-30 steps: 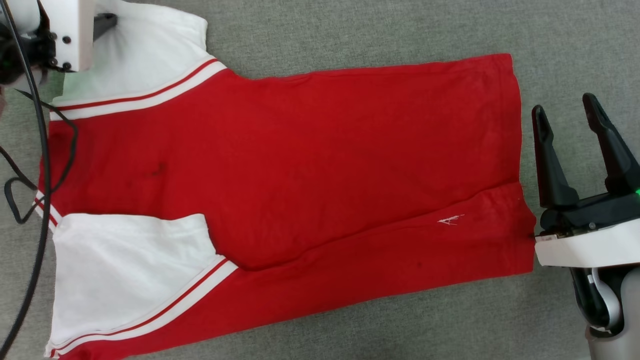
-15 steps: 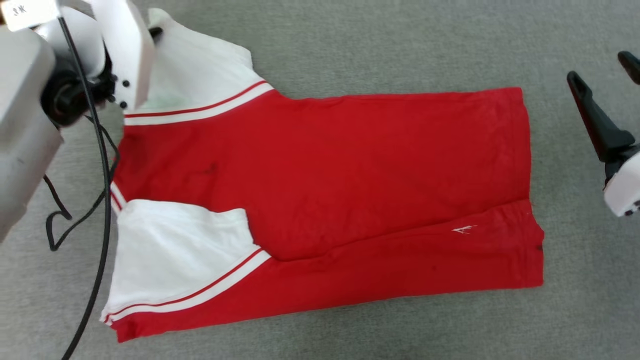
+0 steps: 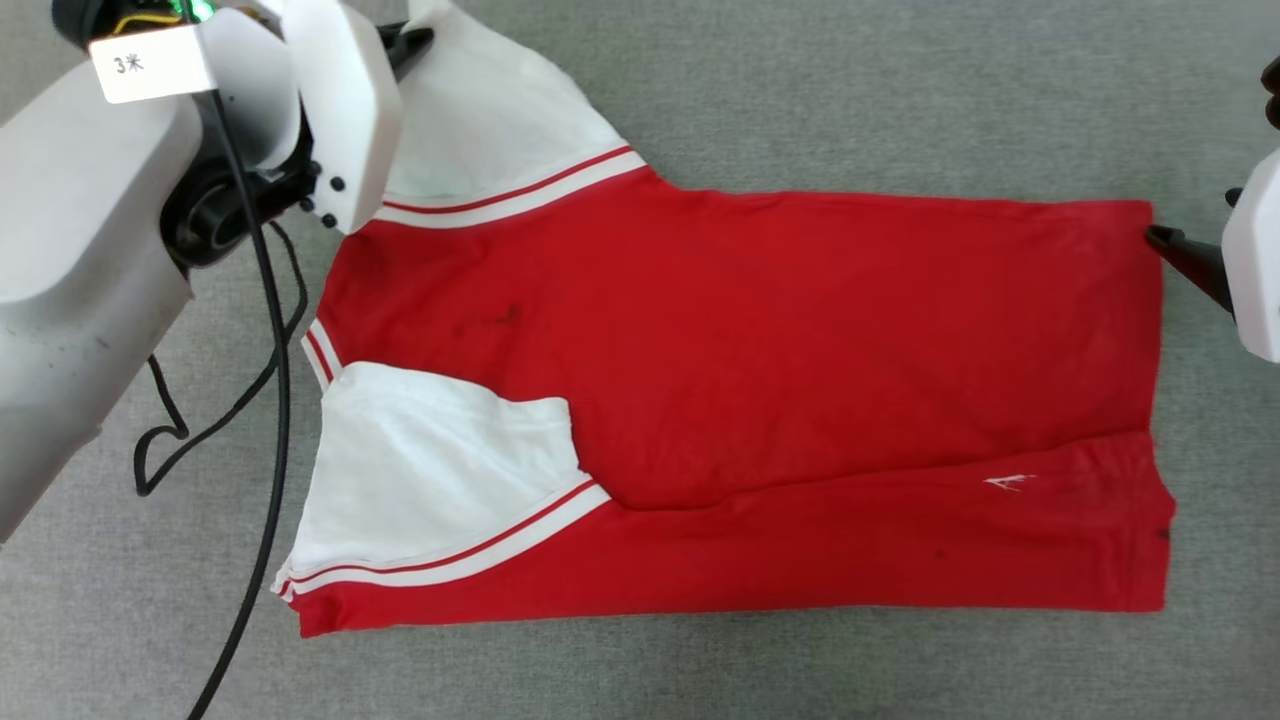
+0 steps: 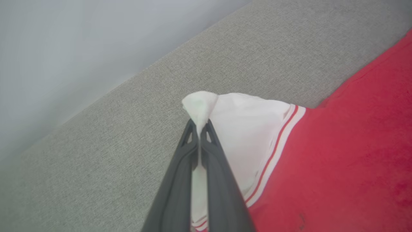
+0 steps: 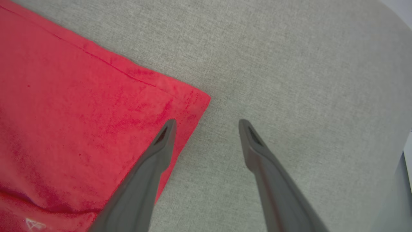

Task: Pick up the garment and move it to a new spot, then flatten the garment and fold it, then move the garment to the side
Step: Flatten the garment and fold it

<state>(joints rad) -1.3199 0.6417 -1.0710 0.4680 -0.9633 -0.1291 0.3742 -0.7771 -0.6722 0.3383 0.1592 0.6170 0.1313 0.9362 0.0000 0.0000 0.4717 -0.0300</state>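
The shirt (image 3: 760, 350) lies spread on the grey bench (image 3: 800, 90), one long side folded over, with one white sleeve (image 3: 430, 470) lying on the red body. The left pincer (image 4: 199, 124) is closed on the tip of the other sleeve (image 4: 248, 129), and this tip is pinched up a little, on the side toward a bench edge. The right pincer (image 5: 207, 124) is open: one finger is over the hem corner (image 5: 193, 100), the other over bare bench. It holds nothing.

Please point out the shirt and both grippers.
shirt (image 3: 800, 330), head view, red body.
left gripper (image 4: 200, 124), left wrist view, between fingertips shut on the shirt.
right gripper (image 5: 207, 122), right wrist view, between open fingertips.
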